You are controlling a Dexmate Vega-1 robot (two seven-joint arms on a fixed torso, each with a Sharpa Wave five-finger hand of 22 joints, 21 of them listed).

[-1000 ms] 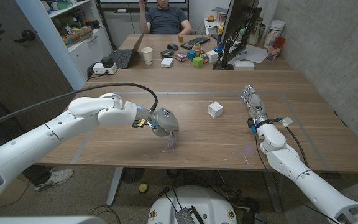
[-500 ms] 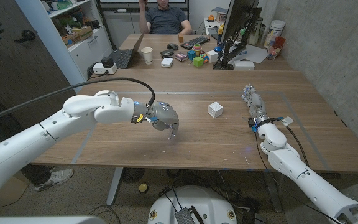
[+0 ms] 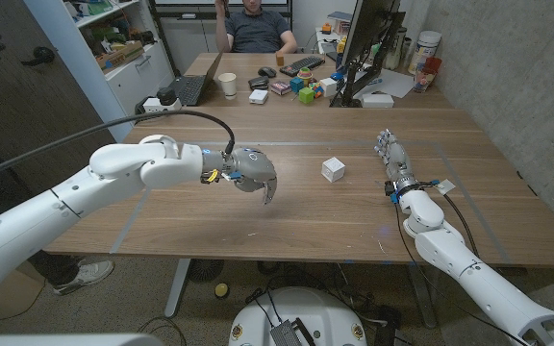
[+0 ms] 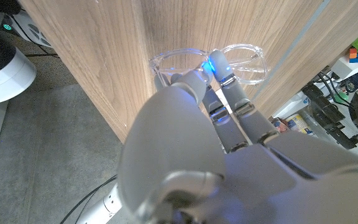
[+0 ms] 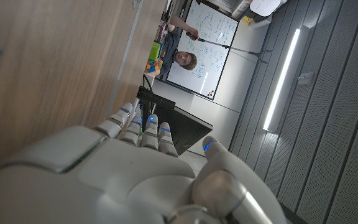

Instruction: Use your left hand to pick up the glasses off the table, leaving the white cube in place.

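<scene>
Both arms over table; left hand grips glasses, fingers down.

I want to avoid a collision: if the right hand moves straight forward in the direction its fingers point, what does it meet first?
The right hand points toward the table's far edge; the way looks free up to the monitor stand, though depth is unclear.

No readable text, labels or numbers; writing on the whiteboard is too small to read.
</scene>
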